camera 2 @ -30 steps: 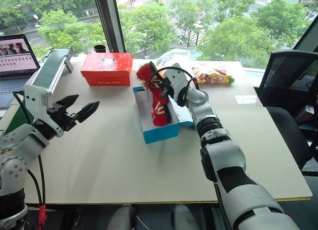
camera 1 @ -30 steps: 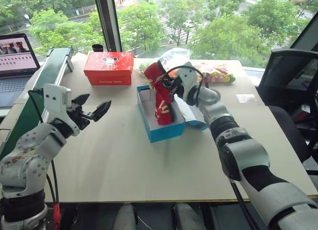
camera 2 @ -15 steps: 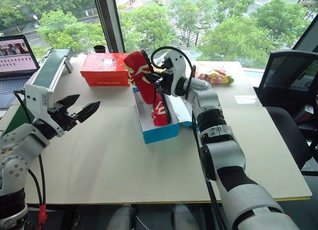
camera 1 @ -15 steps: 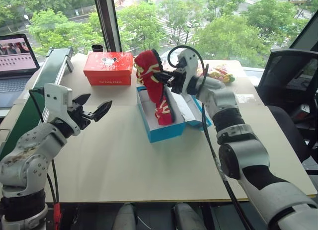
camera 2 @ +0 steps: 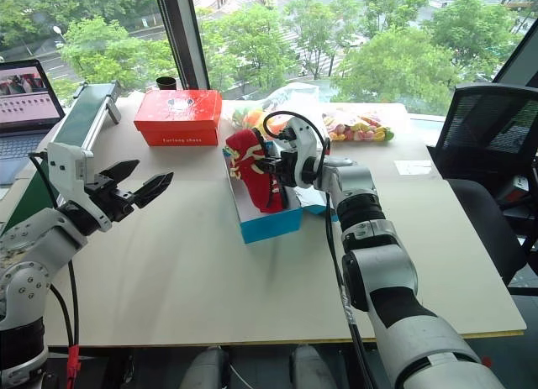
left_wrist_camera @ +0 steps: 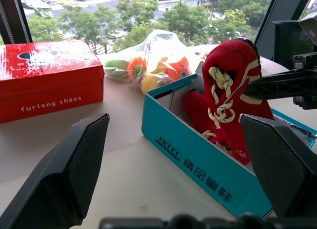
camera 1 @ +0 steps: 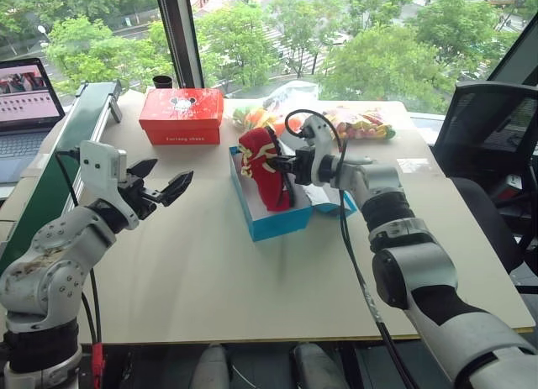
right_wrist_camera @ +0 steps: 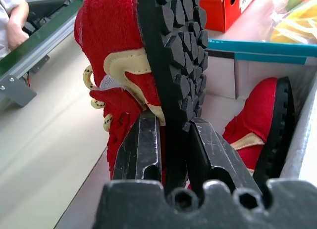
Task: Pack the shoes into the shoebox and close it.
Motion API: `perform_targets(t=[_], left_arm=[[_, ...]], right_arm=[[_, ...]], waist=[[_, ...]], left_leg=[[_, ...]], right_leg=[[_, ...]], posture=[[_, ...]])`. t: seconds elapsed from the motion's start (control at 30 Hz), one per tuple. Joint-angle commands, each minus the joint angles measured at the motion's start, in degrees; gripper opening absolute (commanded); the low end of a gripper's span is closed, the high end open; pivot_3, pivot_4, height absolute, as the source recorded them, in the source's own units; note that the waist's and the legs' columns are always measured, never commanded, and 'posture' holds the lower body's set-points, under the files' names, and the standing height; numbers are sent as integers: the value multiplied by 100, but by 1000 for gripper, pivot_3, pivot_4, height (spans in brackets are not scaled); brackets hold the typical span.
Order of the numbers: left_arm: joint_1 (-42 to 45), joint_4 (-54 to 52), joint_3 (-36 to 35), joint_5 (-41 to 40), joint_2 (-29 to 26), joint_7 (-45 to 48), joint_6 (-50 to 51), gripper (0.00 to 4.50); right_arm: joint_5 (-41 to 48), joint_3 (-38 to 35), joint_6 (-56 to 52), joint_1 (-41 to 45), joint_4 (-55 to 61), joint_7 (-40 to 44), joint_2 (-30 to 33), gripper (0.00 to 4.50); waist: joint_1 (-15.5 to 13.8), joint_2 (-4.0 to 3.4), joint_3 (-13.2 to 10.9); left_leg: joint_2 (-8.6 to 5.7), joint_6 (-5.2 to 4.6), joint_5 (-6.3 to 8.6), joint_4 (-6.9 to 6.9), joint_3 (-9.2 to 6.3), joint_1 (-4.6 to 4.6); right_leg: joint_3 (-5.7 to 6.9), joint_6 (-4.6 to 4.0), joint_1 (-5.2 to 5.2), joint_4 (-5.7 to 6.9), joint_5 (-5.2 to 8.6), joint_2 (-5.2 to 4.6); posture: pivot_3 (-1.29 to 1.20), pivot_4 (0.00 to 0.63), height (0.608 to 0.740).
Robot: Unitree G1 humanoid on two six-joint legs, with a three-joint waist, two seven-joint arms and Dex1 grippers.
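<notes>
**Second shoe going into the blue box**

The right gripper has its two black fingers clenched on the sole edge of a red shoe, holding it toe-up over the open blue shoebox in the middle of the table. The shoe's lower end is already dipping inside the white interior, while its top stands above the rim. The other red shoe already lies in the box, on its side against the right wall, black sole showing.

My reading is that the packing step is half done: one shoe is in and this one is on its way. What it calls for next, I think, is tipping the held shoe flat beside its mate and letting go, so nothing stands above the rim. The lid lies folded open on the box's right side and would need swinging over afterwards.

The left gripper hovers well to the left of the box, fingers spread wide, holding nothing.

Behind, a red box sits closed, and clear bags of toys lie by the window.
</notes>
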State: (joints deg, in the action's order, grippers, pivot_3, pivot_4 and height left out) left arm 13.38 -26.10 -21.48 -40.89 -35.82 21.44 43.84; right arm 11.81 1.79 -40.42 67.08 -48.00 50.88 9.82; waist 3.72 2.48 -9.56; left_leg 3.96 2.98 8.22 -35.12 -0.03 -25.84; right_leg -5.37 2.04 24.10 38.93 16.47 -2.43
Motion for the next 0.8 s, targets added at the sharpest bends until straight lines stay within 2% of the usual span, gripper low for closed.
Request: perform_targets(t=[0.03, 0.2, 0.23, 0.3, 0.33, 0.53, 0.57, 0.7, 0.8], left_arm=[[38, -228, -89, -62, -3, -17, -82, 4500], [-46, -302, -145, -68, 17, -55, -79, 4500], [-68, -328, -156, -70, 28, -79, -75, 4500], [-99, -371, -169, -91, 50, -118, -64, 4500], [-111, -390, -166, -93, 55, -134, -63, 4500], [-125, -434, -152, -117, 109, -198, -51, 4500], [-127, -433, -142, -117, 118, -204, -54, 4500], [-126, -448, -107, -137, 140, -226, -60, 4500], [-114, -440, -96, -143, 136, -222, -65, 4500]], right_arm=[[-50, 29, 250, 31, -260, 110, 0, 432], [-465, 404, 550, -251, -697, 239, 125, 432], [-573, 522, 641, -335, -728, 279, 160, 1361], [-748, 713, 777, -458, -743, 324, 216, 1750], [-812, 780, 822, -495, -731, 333, 241, 2246], [-1211, 1118, 1172, -584, -438, 282, 432, 4263], [-1251, 1135, 1210, -568, -365, 235, 458, 4489], [-1349, 1123, 1260, -440, -59, 92, 580, 4489], [-1071, 880, 887, -247, 422, 272, 724, 4489]], waist=[[-1, 0, 0], [-5, 0, 0], [-8, 0, 1], [-12, 1, 1], [-8, 1, 1], [18, 1, 2], [19, 1, 2], [-1, 1, 1], [-32, 1, 1]], left_leg=[[0, 0, 0, 0, 0, 0], [-1, 0, 0, 0, 0, 2], [-1, 0, 0, 0, -1, 4], [-1, 0, 0, 1, 0, 18], [-1, 0, 0, 2, 0, 27], [0, 1, 1, 4, 0, 99], [0, 1, 1, 3, -1, 106], [-1, 1, 1, -2, -1, 126], [-1, 1, 1, -2, -1, 122]], right_leg=[[0, 0, 0, 0, 0, 0], [1, 0, -4, -1, 0, 0], [1, 0, -7, -1, 0, 0], [1, 0, -20, -2, 0, 0], [1, 0, -30, -4, 0, 0], [1, 3, -106, -20, 3, 1], [1, 4, -113, -20, 3, 1], [2, 5, -136, -19, 4, 1], [2, 5, -134, -21, 4, 0]], posture=[[0, 150, 739], [0, 150, 739], [0, 150, 739], [0, 150, 739], [0, 150, 739], [0, 150, 739], [0, 150, 739], [0, 150, 739], [0, 150, 739]])
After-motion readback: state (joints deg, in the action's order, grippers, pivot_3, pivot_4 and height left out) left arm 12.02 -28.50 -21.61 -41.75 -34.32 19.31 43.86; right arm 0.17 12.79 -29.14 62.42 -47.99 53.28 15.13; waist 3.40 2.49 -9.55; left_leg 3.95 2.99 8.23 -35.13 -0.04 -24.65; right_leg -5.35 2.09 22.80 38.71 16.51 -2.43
